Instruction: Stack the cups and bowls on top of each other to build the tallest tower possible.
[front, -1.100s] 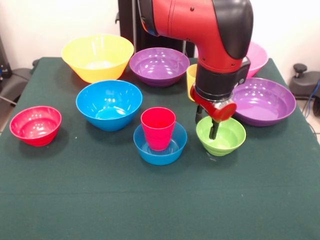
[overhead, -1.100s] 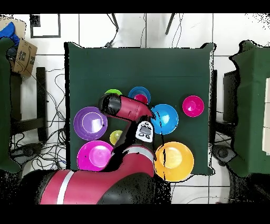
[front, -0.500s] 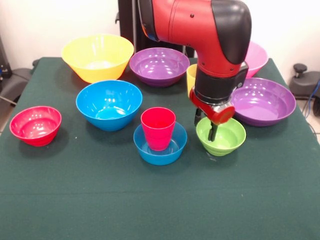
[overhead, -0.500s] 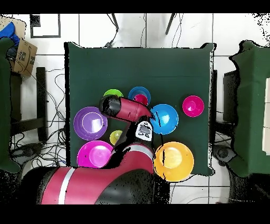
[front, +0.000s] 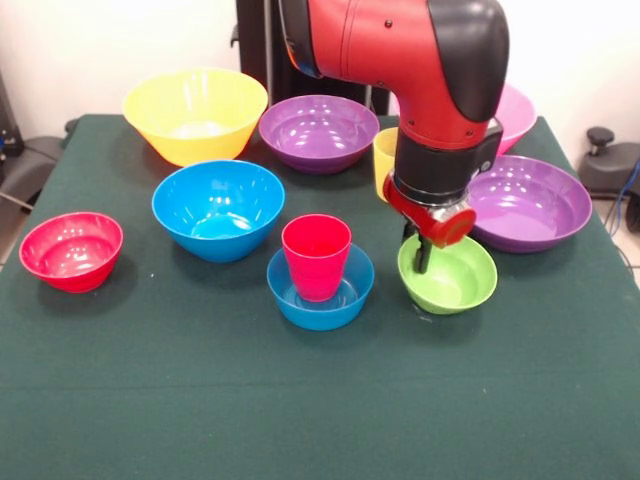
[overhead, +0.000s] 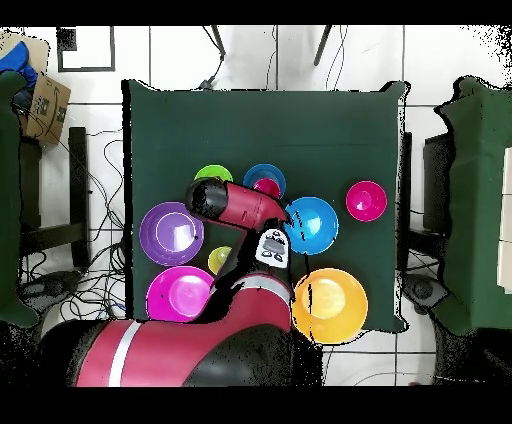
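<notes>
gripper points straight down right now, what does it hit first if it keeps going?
Most likely the lime green bowl: the gripper already reaches down inside its far rim, so the bowl's inner wall or floor comes first. Exact contact is unclear.

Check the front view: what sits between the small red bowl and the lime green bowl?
The small blue bowl with the red cup standing in it sits between the red bowl and the green bowl.

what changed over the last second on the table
The lime green bowl now sits tilted and shifted slightly toward the right of the front view, with the gripper at its far rim. The arm lowered slightly. The red cup in the small blue bowl and the other bowls stayed put.
</notes>
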